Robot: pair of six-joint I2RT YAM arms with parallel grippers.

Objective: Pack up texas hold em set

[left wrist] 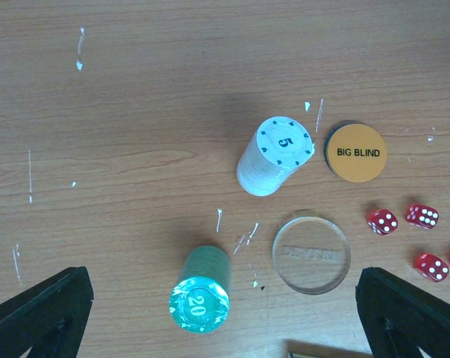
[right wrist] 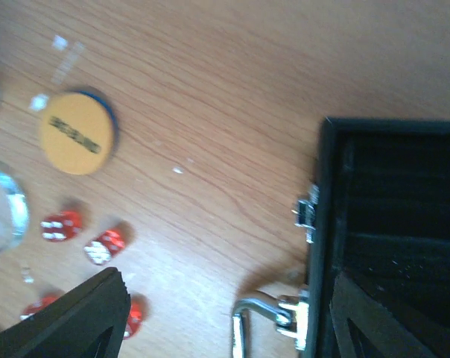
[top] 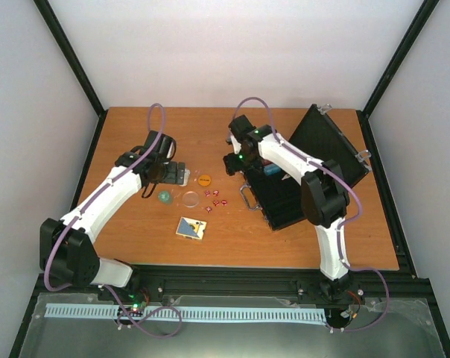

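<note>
The black case (top: 284,195) lies open at the right, its lid (top: 325,142) upright; a blue patch (top: 273,170) shows inside. The case wall (right wrist: 396,224) and metal handle (right wrist: 258,317) show in the right wrist view. My left gripper (left wrist: 225,321) is open and empty above a teal chip stack (left wrist: 200,298), a white stack (left wrist: 277,153), a clear disc (left wrist: 311,254), an orange disc (left wrist: 355,153) and red dice (left wrist: 382,221). My right gripper (right wrist: 225,321) is open and empty over the case's left edge. The card deck (top: 191,228) lies nearer the front. Red chips show in the case.
In the top view the left gripper (top: 174,174) and right gripper (top: 232,162) hang either side of the orange disc (top: 204,179). The dice (top: 216,198) lie between the clear disc (top: 189,198) and the case handle (top: 246,195). Black frame posts border the table.
</note>
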